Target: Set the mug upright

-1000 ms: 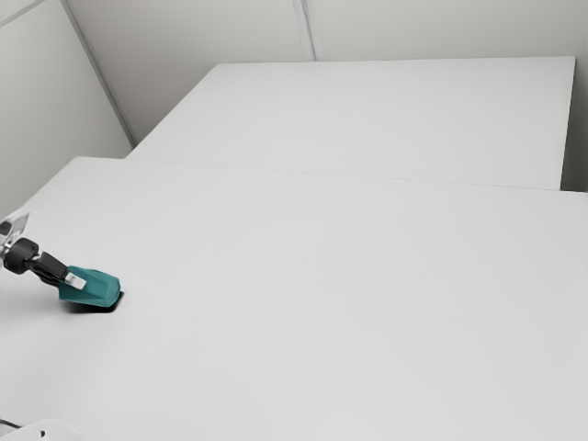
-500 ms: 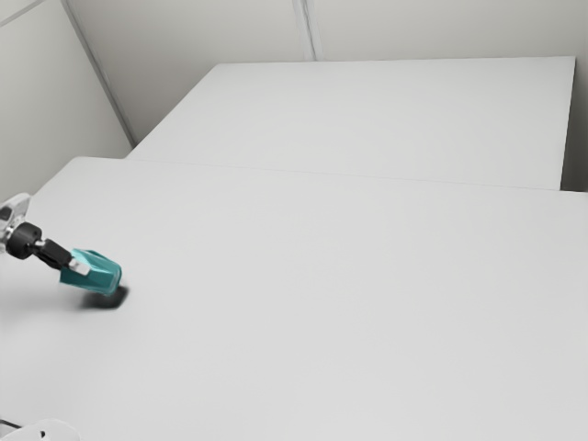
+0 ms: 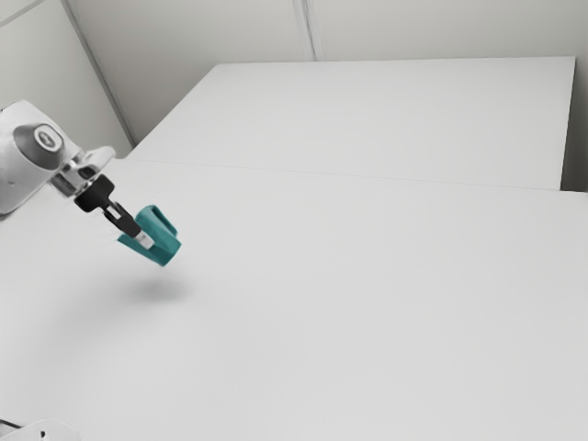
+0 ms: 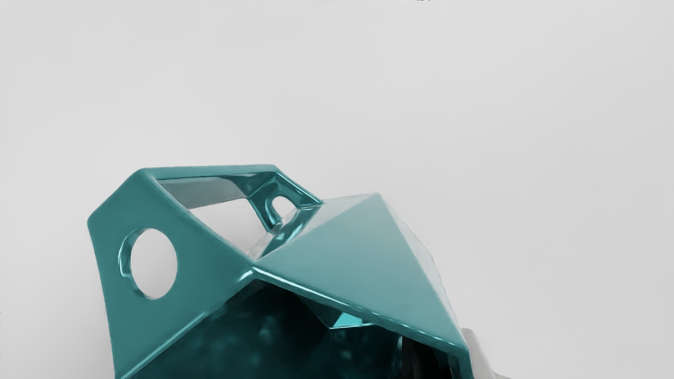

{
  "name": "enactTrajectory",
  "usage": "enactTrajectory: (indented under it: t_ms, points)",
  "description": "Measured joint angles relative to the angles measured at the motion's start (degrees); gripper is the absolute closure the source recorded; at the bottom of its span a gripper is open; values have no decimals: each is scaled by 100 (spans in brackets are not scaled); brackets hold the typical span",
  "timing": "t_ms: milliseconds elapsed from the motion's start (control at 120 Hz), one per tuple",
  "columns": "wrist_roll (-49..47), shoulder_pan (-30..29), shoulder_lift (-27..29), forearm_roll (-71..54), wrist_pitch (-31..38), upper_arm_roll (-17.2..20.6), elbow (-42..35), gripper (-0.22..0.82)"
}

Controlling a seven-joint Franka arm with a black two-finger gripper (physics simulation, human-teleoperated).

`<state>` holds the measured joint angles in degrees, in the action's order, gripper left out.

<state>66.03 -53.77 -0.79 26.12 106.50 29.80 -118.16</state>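
Observation:
Held above the table (image 3: pixel 349 303), the teal faceted mug (image 3: pixel 162 241) hangs tilted, its handle on the upper side. My gripper (image 3: pixel 144 241) is shut on the mug's wall near the rim, coming down from the exterior view's upper left. In the wrist view the mug (image 4: pixel 358 247) has its open mouth facing my hand, with its dark inside partly visible. There the gripper (image 4: pixel 457 360) pinches the wall, one light fingertip outside and a dark finger inside the mouth. The mug's far base is hidden.
A second white surface (image 3: pixel 386 119) lies beyond the table's far edge, with pale walls behind it. A white rounded object (image 3: pixel 46 430) with a dark cable sits at the exterior view's lower left corner.
My arm has lifted the mug off the table and carried it up and toward the exterior view's right. The mug has tipped further, and its shadow now lies well below it.

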Motion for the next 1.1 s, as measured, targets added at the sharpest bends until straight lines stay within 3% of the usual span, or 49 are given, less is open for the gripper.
enactTrajectory:
  t_ms: [142, 367, 592, 908, 1100]
  points:
    - [-626, 163, 134, -701, 614, 863, -57, 78]
    - [-1700, 739, 302, -1252, 1312, 1625, -278, 78]
    - [-2611, -66, 493, -1607, 2055, 2012, -747, 78]
    - [-3531, 30, 662, -1995, 2714, 2379, -1072, 78]
    - [-3906, 135, 604, -2264, 2624, 2548, -1104, 78]
